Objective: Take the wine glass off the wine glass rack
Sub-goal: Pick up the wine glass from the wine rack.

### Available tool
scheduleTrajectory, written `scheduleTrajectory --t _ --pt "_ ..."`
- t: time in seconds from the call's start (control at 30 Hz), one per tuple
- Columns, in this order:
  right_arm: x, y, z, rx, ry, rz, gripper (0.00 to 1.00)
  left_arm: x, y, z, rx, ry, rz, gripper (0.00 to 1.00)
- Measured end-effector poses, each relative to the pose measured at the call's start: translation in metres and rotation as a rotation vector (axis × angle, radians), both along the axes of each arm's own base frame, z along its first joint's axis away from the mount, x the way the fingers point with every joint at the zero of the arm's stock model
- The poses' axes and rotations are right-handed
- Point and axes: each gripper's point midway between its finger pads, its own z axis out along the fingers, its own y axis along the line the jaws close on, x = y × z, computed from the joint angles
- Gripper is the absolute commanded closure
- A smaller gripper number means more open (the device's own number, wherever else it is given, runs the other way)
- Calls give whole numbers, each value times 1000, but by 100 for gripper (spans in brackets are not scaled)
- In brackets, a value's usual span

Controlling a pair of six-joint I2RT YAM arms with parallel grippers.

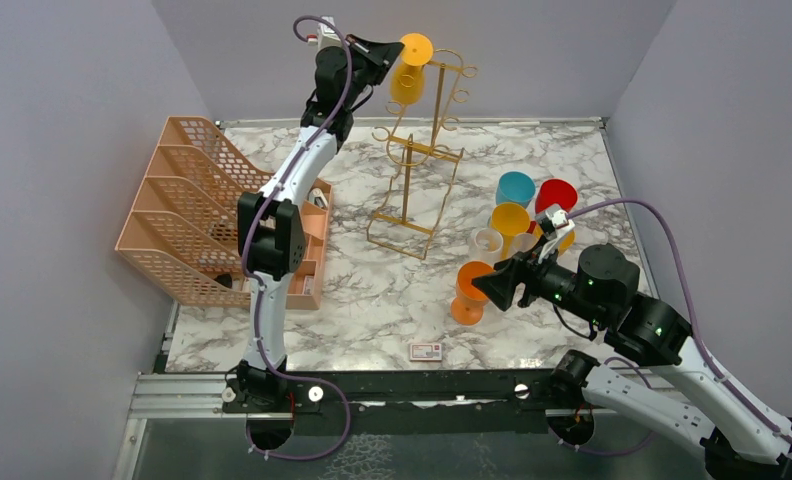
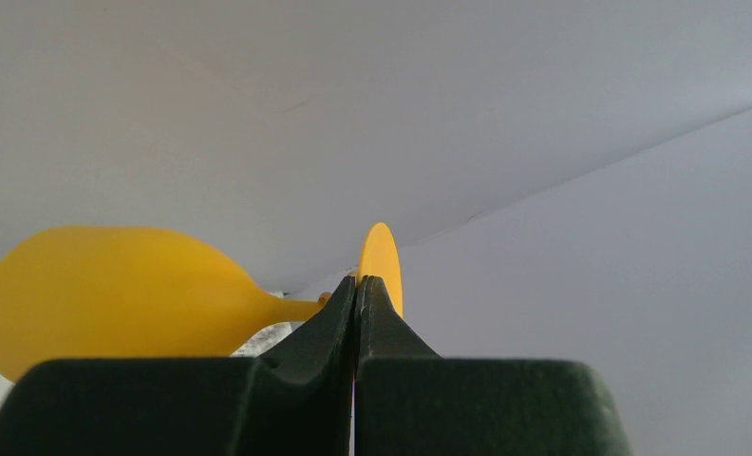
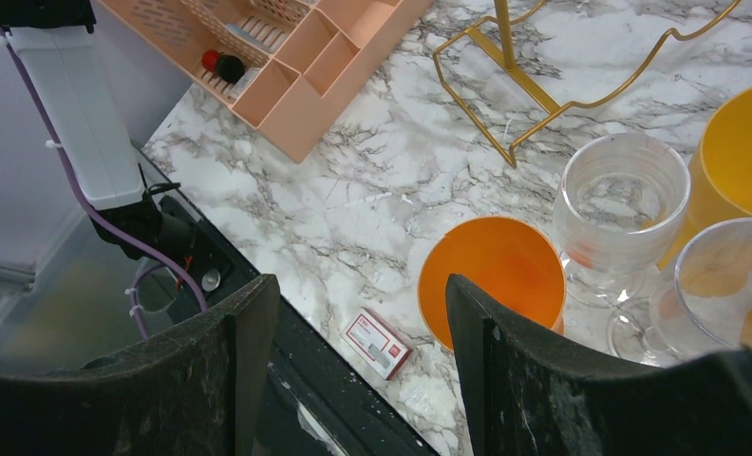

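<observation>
Left hand [image 1: 390,58] is up at the top of the wine glass rack [image 1: 434,150], pressed together on the stem of the yellow wine glass [image 1: 408,82]. Wrist view confirms it: fingers [image 2: 339,323] closed tight on the stem just below the foot disc [image 2: 380,266], bowl [image 2: 116,294] off to the side. The glass hangs foot-up, bowl down, beside the rack's top hooks, high above the table [image 1: 372,300]. Can't tell from here whether the foot sits in a hook or is already clear of it. No gold wire shows around the stem in the wrist view, so it may be free.

Right hand [image 1: 484,287] is spread, holding nothing, and hovers over the orange cup [image 3: 491,275] in the cluster of cups on the right. It's not involved.

Step, as I read it: grasp done, extraction in progress or just about complete.

Next move probably needs:
- slide the glass sideways out of the hook line before any drop, keeping the foot level so it doesn't snag the curled wire
- go slow, since the rack is light and thin and a caught foot could tip it
- then lower it to a bare patch of table, away from the peach organiser [image 1: 192,215]
</observation>
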Motion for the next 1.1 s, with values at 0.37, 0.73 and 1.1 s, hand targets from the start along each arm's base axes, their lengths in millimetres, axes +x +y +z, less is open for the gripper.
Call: scheduleTrajectory --t 0.37,0.73,1.1 --pt "-1 0 0 1 2 3 32 -11 7 19 6 -48 19 100" --pt "-1 1 0 2 4 6 32 -10 16 19 27 -58 49 100" --pt "-1 1 0 3 6 6 32 -7 23 19 16 -49 56 100"
